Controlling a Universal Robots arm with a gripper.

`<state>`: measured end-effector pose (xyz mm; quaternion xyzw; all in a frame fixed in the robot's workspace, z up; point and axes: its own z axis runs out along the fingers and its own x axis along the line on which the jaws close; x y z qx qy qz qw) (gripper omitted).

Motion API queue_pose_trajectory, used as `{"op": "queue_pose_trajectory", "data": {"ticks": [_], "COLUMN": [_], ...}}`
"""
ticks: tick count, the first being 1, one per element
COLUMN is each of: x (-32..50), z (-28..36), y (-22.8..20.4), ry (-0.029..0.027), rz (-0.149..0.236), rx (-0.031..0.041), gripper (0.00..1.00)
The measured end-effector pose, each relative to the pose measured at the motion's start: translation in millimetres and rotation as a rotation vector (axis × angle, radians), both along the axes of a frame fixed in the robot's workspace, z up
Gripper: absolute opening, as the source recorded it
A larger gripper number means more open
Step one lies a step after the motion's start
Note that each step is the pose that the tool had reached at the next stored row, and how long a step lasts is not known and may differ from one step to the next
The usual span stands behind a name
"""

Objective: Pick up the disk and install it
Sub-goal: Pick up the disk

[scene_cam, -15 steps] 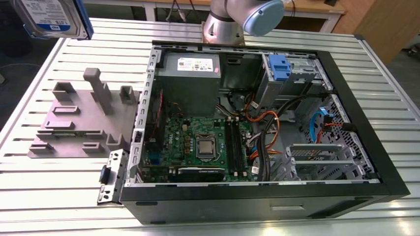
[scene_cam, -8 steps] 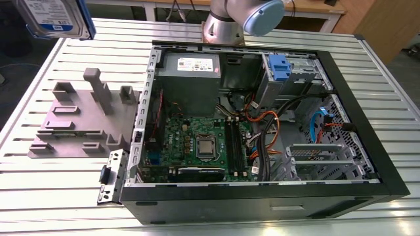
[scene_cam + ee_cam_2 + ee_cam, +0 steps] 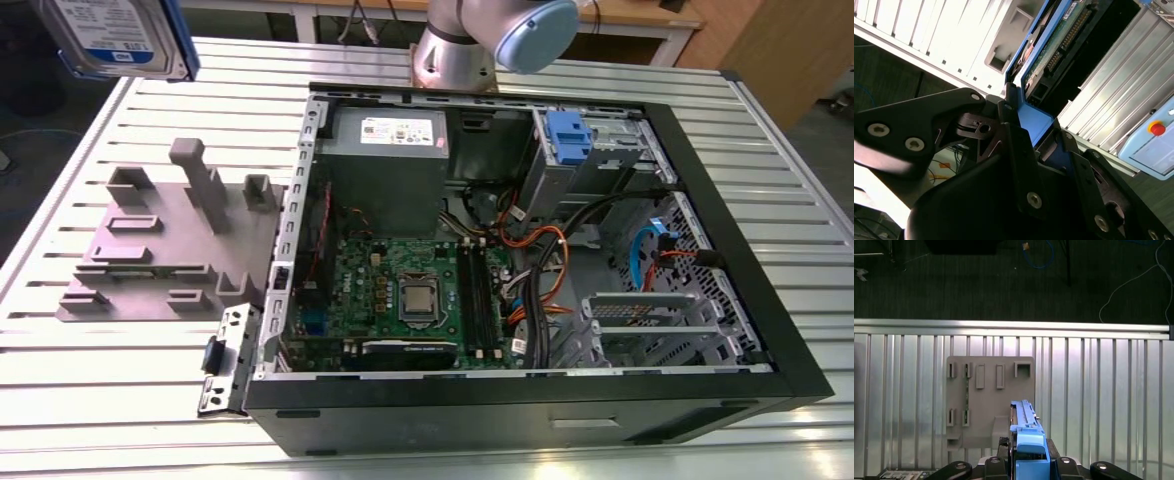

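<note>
Currently: open computer case [image 3: 534, 410] lies on its side on the slatted aluminium table [image 3: 134, 400], with its black front edge nearest. Inside the case are the green motherboard [image 3: 400, 290] with its processor [image 3: 418, 297], and orange cables [image 3: 534, 250] just to the exterior view's right of the board. At the far end sit the grey power supply box [image 3: 387, 135] and a blue bracket [image 3: 569, 135] in the drive bay.

Grey fixture plate [image 3: 147, 260] sits on the table at the exterior view's left of the case, close beside it.

Disk [image 3: 114, 35] is off the table, held up in the air at the exterior view's far left. Gripper [image 3: 1029, 130] is clamped on its blue carrier [image 3: 1036, 120], with a black finger [image 3: 1014, 145] pressing each side. The drive's circuit-board face shows in the second wrist view. In the first wrist view the disk sits edge-on over the fixture plate.

Far side: the arm base [image 3: 461, 50] is mounted on the table behind the case. A wooden desk [image 3: 761, 40] stands beyond it. Dark floor [image 3: 1004, 285] past the table edge has a blue cable [image 3: 1039, 255] lying on it. A pale blue box with a red button [image 3: 1156, 128] shows in the second wrist view.
</note>
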<state>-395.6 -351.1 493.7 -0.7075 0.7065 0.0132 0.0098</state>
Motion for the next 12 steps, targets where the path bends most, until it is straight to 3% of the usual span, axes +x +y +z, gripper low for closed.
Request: {"op": "queue_pose_trajectory", "data": {"ticks": [12], "x": [6.3], "z": [0.0], "y": [0.0], "ry": [0.0000], "rz": [0.000], "rx": [0.0000], "gripper": [0.36]}}
